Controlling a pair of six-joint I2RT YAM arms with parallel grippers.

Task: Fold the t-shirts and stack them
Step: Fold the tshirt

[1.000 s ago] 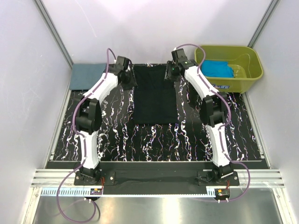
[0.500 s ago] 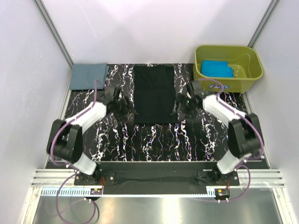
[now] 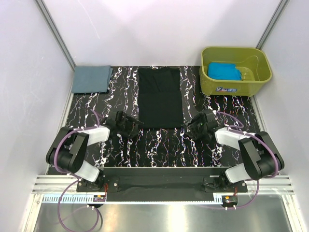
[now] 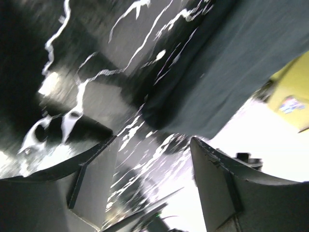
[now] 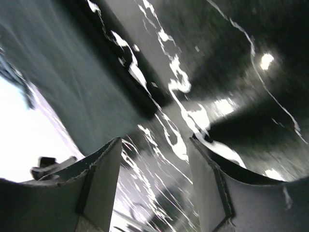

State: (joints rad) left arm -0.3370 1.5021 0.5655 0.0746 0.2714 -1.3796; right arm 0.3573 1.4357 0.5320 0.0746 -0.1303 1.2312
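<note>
The black t-shirt (image 3: 160, 99) lay flat in the middle of the desk (image 3: 159, 145) as a long narrow rectangle, its long axis running from the near side toward the far wall; its near short edge sat between the two arms. The left end effector (image 3: 133, 124) was low just beside the near left corner, and the right end effector (image 3: 190, 126) low just beside the near right corner; the cloth thus lay inward and away from each, and neither arm was clearly the nearer, each having its own corner. Both wrist views showed the fingers apart, with only marbled desk between them and the dark hem just ahead, not yet touched; nothing was held. In my judgement the coming move called for a paired pinch of the near hem, carried along the long axis toward the far edge. Counted: three t-shirts, namely the black one, one grey-blue t-shirt (image 3: 91, 79) already folded at the far left corner, and one turquoise t-shirt (image 3: 223, 71) inside the olive tub (image 3: 260, 77) at the far right; one tub; two end effectors.
</note>
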